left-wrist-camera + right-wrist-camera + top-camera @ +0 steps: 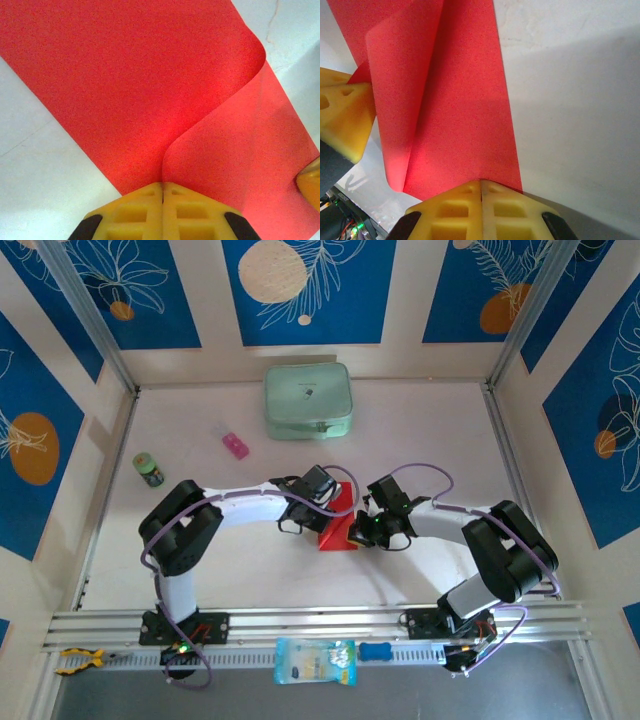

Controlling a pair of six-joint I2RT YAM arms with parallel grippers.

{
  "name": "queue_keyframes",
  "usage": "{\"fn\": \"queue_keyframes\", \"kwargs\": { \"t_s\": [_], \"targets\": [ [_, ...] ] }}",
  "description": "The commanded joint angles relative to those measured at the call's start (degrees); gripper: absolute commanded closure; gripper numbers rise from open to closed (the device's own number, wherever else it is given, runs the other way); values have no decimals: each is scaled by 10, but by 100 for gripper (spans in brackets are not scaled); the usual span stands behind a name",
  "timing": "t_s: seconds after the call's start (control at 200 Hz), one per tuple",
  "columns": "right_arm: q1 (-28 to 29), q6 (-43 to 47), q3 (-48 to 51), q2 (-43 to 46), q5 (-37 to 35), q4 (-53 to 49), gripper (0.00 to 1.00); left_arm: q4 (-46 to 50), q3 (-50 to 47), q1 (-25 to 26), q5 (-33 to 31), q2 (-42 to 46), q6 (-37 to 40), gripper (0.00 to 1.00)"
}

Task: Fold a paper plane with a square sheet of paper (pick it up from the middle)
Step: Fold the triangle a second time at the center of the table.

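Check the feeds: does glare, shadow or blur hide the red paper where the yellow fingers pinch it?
Top external: even light, no glare, thin bright red paper sheet small and partly covered. Left wrist: sharp, some darkening in the curl above the left gripper. Right wrist: broad shadow on the white table beside the sheet; the pinch at the right gripper reads clearly.

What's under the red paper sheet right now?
White tabletop shows around the thin bright red paper sheet. What lies beneath the sheet and its curled flap is covered. The left pincer and right pincer grip it.
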State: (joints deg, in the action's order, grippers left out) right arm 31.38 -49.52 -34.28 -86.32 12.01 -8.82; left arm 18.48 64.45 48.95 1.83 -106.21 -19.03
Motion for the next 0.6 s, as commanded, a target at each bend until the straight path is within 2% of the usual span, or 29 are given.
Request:
{"fn": "queue_keyframes", "kwargs": {
  "t_s": [0.0, 0.36, 0.595],
  "targets": [
    [-1, 9, 6, -5, -8, -57, 96, -10, -3, -8, -25, 33, -3, 99],
    [-2, 9, 9, -3, -6, -55, 96, -4, 11, -10, 25, 9, 8, 98],
    [-3, 10, 9, -3, -6, -54, 96, 0, 18, -10, 24, -3, 8, 98]
  ]
}}
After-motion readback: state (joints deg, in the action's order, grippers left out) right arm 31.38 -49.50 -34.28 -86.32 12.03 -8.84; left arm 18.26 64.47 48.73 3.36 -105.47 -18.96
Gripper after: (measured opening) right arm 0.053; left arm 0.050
